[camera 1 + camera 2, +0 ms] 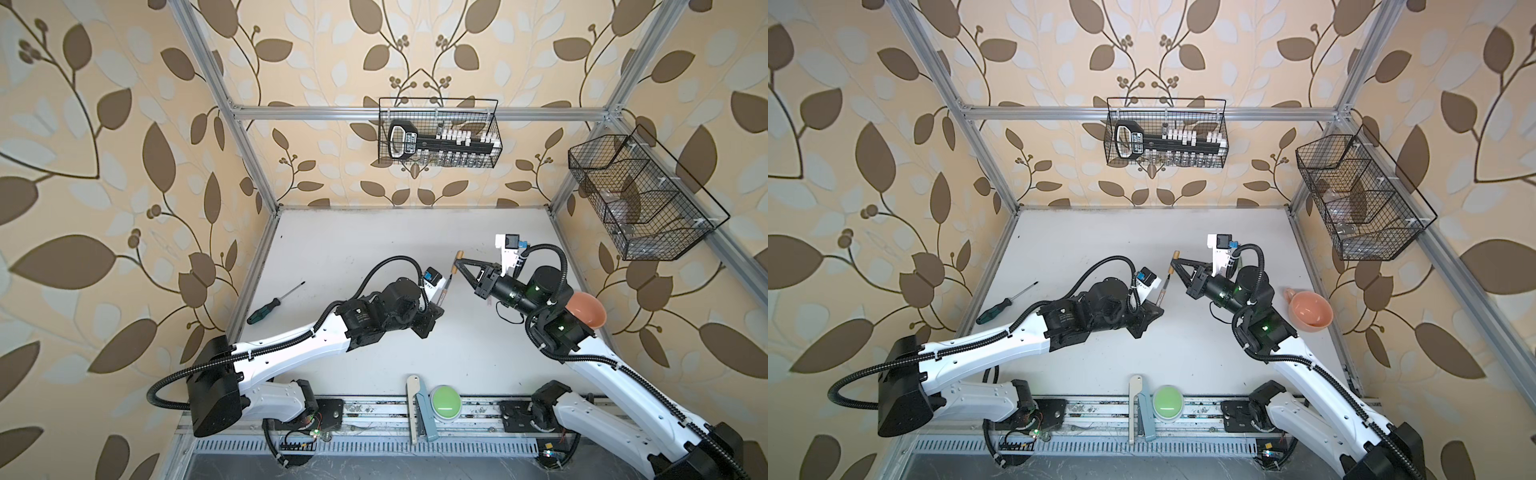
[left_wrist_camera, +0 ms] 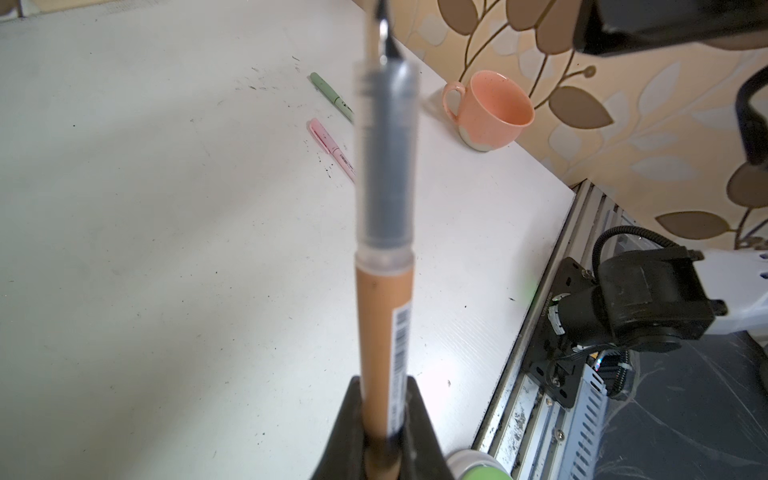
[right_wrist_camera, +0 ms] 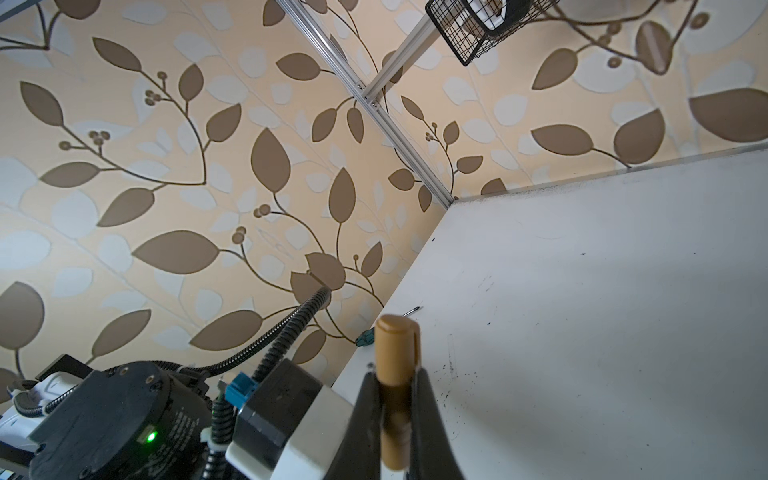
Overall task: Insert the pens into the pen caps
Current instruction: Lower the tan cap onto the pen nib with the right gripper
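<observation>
tabletop (image 1: 374, 249): white and scuffed, set between leaf-papered walls; a screwdriver (image 1: 272, 305) lies near one side and a peach cup (image 2: 488, 110) near the other.
left tool (image 2: 384, 380): clenched on the brown pen (image 2: 380, 324), whose dark tip is aimed at the cap.
right tool (image 3: 395, 374): clenched on the brown cap (image 3: 397, 345), held in the air.
gap: in both top views the tip is just at the cap's mouth; the cap is not seated.
green pen (image 2: 330, 91), pink pen (image 2: 328, 143): lying side by side on the tabletop near the cup; they look capped, but they are partly hidden.
progress: probably two of three done; the brown pair is lined up, and pushing it home is left.
</observation>
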You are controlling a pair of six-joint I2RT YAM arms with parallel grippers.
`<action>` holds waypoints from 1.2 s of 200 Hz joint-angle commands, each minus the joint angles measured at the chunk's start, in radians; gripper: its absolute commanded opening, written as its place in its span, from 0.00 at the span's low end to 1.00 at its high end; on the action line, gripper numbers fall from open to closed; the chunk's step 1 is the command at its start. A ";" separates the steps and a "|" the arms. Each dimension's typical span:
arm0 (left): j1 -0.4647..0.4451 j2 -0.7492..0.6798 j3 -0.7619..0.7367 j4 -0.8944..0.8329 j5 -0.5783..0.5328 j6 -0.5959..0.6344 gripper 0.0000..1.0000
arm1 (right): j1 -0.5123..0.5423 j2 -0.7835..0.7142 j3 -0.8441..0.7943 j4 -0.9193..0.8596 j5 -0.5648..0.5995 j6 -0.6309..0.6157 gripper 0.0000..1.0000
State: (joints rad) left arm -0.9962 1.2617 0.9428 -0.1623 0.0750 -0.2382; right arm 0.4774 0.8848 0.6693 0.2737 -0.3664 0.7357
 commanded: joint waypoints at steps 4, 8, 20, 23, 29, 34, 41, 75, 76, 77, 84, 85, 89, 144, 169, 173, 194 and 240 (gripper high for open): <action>-0.007 -0.027 0.012 0.011 0.011 0.021 0.00 | 0.006 -0.003 0.019 -0.003 -0.014 0.001 0.00; -0.007 -0.027 0.011 0.010 0.010 0.023 0.00 | 0.007 -0.004 0.016 -0.002 -0.014 0.001 0.00; -0.007 -0.028 0.011 0.010 0.009 0.021 0.00 | 0.007 -0.005 0.013 -0.004 -0.014 0.001 0.00; -0.007 -0.028 0.010 0.012 0.009 0.022 0.00 | 0.007 -0.005 0.012 -0.005 -0.014 0.001 0.00; -0.007 -0.027 0.011 0.010 0.011 0.022 0.00 | 0.007 -0.007 0.010 -0.006 -0.010 0.001 0.00; -0.007 -0.027 0.010 0.012 0.011 0.022 0.00 | 0.007 -0.007 0.009 -0.008 -0.009 0.001 0.00; -0.007 -0.027 0.011 0.013 0.011 0.022 0.00 | 0.007 -0.007 0.007 -0.008 -0.008 -0.001 0.00; -0.007 -0.028 0.015 0.011 0.010 0.024 0.00 | 0.010 0.000 0.000 -0.004 -0.008 -0.002 0.00; -0.007 -0.028 0.016 0.011 0.010 0.024 0.00 | 0.009 0.001 0.000 -0.004 -0.008 -0.002 0.00; -0.007 -0.027 0.016 0.012 0.010 0.025 0.00 | 0.010 0.001 0.000 -0.004 -0.008 -0.002 0.00; -0.007 -0.028 0.016 0.012 0.011 0.024 0.00 | 0.012 0.001 -0.002 -0.005 -0.005 -0.002 0.00; -0.006 -0.028 0.015 0.012 0.011 0.024 0.00 | 0.012 0.001 -0.002 -0.005 -0.004 -0.002 0.00; -0.007 -0.028 0.016 0.011 0.012 0.024 0.00 | 0.012 0.003 -0.003 -0.004 -0.004 -0.003 0.00; -0.007 -0.037 0.014 0.009 0.013 0.024 0.00 | 0.012 0.003 -0.014 -0.024 0.015 -0.017 0.00; -0.007 -0.040 0.014 0.007 0.009 0.024 0.00 | 0.013 0.010 -0.014 -0.012 0.006 -0.009 0.00; -0.007 -0.041 0.013 0.009 0.009 0.024 0.00 | 0.015 0.011 -0.014 -0.011 0.005 -0.006 0.00; -0.006 -0.045 0.008 0.015 0.008 0.027 0.00 | 0.024 0.011 -0.018 -0.009 0.011 -0.004 0.00; -0.007 -0.041 0.015 0.006 0.004 0.028 0.00 | 0.033 0.010 -0.036 -0.003 0.014 0.004 0.00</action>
State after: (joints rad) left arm -0.9962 1.2556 0.9428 -0.1661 0.0746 -0.2367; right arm 0.5041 0.8917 0.6582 0.2619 -0.3660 0.7338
